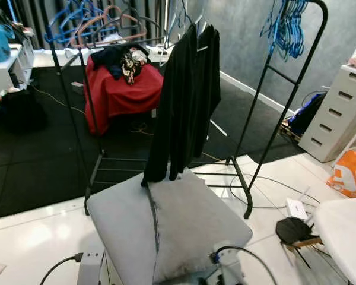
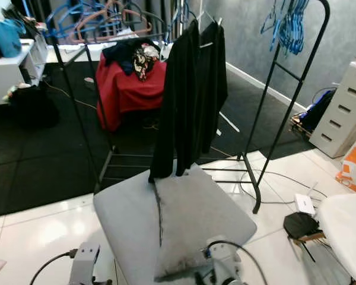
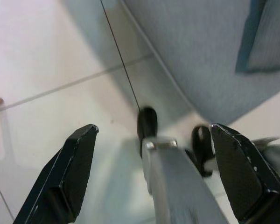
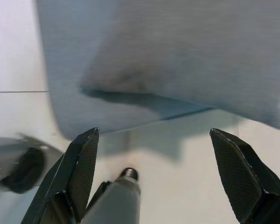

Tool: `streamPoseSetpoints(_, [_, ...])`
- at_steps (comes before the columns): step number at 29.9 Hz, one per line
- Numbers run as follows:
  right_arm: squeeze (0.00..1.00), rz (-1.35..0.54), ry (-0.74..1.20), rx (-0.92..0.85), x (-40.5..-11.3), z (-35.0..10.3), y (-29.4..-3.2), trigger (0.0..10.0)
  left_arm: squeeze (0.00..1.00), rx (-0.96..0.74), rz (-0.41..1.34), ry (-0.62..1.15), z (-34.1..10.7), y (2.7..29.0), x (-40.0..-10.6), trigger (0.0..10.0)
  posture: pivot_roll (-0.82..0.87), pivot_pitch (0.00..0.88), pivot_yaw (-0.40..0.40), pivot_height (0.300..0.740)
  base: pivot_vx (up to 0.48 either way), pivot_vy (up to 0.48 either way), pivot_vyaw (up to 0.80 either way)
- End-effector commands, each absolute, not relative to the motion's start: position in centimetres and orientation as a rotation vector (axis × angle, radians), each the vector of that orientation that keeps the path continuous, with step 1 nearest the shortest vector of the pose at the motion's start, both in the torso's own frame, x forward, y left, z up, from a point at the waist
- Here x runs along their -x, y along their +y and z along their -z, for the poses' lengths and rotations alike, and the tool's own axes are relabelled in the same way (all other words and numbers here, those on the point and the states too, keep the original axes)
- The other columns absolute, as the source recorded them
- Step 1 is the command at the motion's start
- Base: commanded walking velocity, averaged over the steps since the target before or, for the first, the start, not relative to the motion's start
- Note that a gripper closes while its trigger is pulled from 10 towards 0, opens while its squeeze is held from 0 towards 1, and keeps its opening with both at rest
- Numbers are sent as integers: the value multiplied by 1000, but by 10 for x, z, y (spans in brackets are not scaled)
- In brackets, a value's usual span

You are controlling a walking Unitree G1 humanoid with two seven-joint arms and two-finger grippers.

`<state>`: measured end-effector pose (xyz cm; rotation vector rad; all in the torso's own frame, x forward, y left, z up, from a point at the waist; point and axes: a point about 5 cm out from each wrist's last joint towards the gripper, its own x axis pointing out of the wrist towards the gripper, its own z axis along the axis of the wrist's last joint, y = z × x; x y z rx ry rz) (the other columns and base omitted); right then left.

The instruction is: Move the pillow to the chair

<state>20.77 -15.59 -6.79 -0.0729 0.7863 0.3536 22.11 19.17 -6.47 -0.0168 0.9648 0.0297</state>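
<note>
Grey fabric fills the near middle of the left eye view: a pillow (image 1: pixel 193 228) lies on the seat of a grey chair (image 1: pixel 118 225), toward its right half, with a black garment (image 1: pixel 184 101) hanging from a clothes rack (image 1: pixel 285 107) just behind it and a red-draped seat (image 1: pixel 121 89) far beyond. The right eye view gives the same scene, the pillow resting flat on the chair. In the left wrist view the left gripper (image 3: pixel 154 172) hangs with fingers spread wide over white floor tiles (image 3: pixel 46 70), beside the chair's edge and holding nothing. In the right wrist view the right gripper (image 4: pixel 151 172) is likewise spread and empty, just off the pillow's near edge. Judging by this, the move looks essentially done; only backing away seems left.
</note>
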Motion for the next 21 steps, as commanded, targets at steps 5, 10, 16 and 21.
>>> streamPoseSetpoints(5, [0,-286,800,83,-206,69,-167,10000,0,21,30,974,62,159,-231,10000,-148,10,-91,723,0,-288,480])
streamPoseSetpoints(10, [0,-262,802,108,-206,69,-169,10000,0,29,22,970,62,146,-232,10000,-147,10,-92,723,0,-348,0])
streamPoseSetpoints(16, [0,-241,805,134,-206,70,-171,10000,0,36,28,971,62,136,-232,10000,-146,11,-94,723,0,0,0])
streamPoseSetpoints(21, [0,-182,781,31,-205,70,-170,10000,0,35,24,972,63,142,-230,10000,-146,12,-93,723,0,0,0])
